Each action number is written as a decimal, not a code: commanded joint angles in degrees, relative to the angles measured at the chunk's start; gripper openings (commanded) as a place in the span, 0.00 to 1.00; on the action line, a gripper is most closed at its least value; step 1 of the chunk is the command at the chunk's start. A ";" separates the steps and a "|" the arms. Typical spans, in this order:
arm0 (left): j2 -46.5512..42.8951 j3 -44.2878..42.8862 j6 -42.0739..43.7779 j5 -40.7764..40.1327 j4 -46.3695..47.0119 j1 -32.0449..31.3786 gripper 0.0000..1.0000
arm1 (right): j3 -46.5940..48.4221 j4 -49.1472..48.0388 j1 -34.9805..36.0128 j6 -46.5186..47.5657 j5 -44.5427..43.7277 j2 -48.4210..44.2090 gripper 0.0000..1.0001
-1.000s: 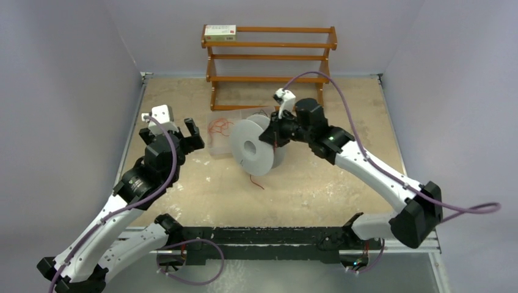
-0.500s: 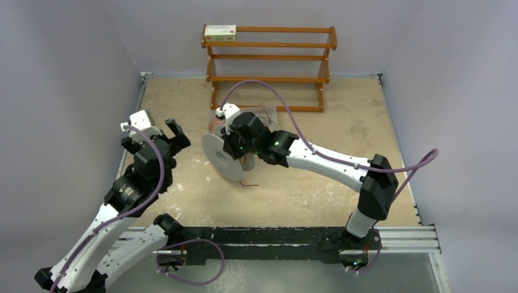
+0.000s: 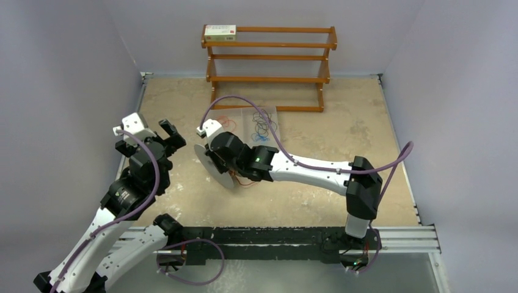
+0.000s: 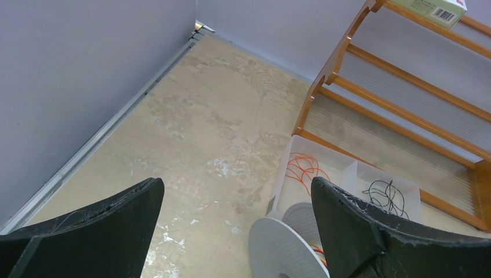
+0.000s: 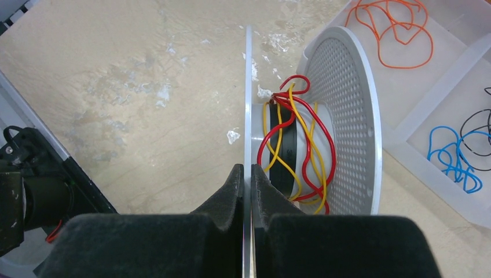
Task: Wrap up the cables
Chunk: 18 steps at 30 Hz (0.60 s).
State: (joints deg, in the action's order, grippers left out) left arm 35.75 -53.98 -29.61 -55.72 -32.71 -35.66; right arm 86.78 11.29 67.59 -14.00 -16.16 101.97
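Observation:
The grey-white spool (image 3: 211, 163) stands on edge left of the table's middle. My right gripper (image 5: 248, 174) is shut on the spool's thin near flange (image 5: 248, 104). Red and yellow cables (image 5: 301, 145) loop loosely round the spool's core, against the perforated far flange (image 5: 347, 116). An orange cable (image 5: 399, 29), a blue cable (image 5: 457, 156) and a black cable (image 4: 385, 197) lie in a clear divided tray (image 3: 247, 125). My left gripper (image 4: 234, 200) is open and empty, above the table left of the spool (image 4: 284, 249).
A wooden three-shelf rack (image 3: 269, 61) stands at the back, with a small box (image 3: 220, 32) on its top shelf. Grey walls close in the left, back and right sides. The purple cord (image 3: 244, 104) of the right arm arches over the tray.
My right arm has carried the spool leftward and nearer, away from the tray. My left gripper has drawn back to the left and stayed open.

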 commanded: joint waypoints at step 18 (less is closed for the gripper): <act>2.34 -0.23 -5.41 9.06 -0.65 0.33 0.99 | 0.65 -5.28 3.95 -1.81 -11.76 -9.18 0.49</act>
State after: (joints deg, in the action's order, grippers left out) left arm 38.26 -53.98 -31.14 -50.30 -32.75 -35.64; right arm 87.11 7.44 71.26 -14.72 -24.08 100.82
